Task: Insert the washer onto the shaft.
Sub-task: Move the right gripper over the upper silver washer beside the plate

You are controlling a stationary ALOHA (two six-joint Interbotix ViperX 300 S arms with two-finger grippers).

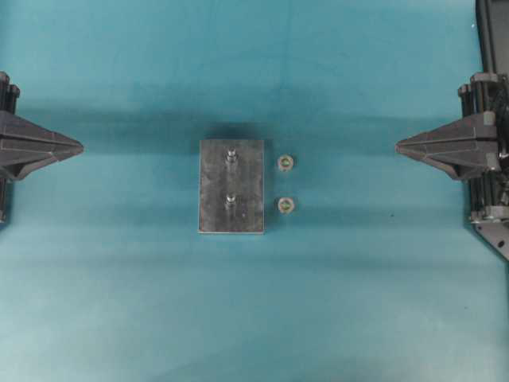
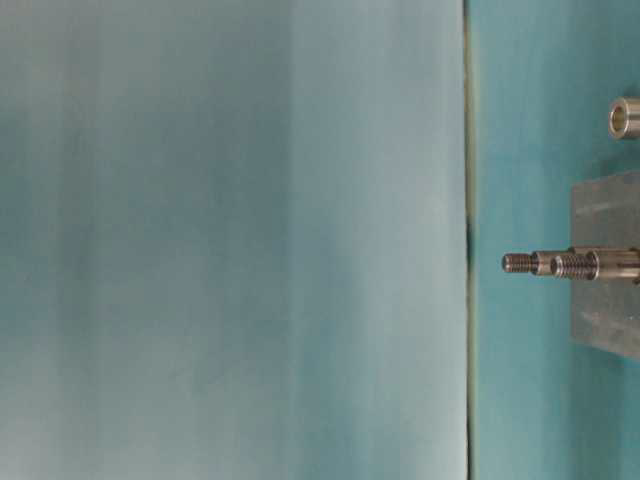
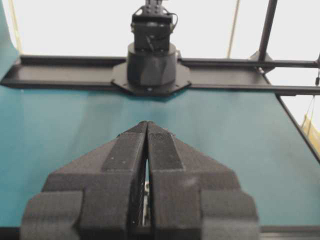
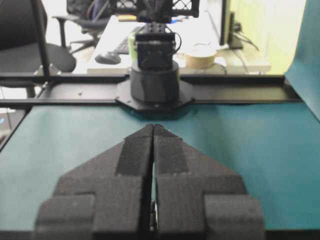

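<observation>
A grey metal block (image 1: 231, 186) lies at the middle of the teal table with two upright threaded shafts, a far shaft (image 1: 231, 156) and a near shaft (image 1: 230, 200). Two small metal washers lie just right of the block, one washer (image 1: 286, 163) further back and another washer (image 1: 286, 204) nearer. At table level a shaft (image 2: 545, 263) stands up from the block (image 2: 605, 265) and one washer (image 2: 625, 117) lies beside it. My left gripper (image 1: 79, 146) is shut at the left edge, empty. My right gripper (image 1: 399, 146) is shut at the right edge, empty. The wrist views show the left gripper's (image 3: 147, 123) and the right gripper's (image 4: 153, 126) jaws pressed together.
Each wrist view looks across bare teal table to the opposite arm's black base (image 3: 151, 60) (image 4: 155, 75) on a black rail. Wide free table lies between each gripper and the block.
</observation>
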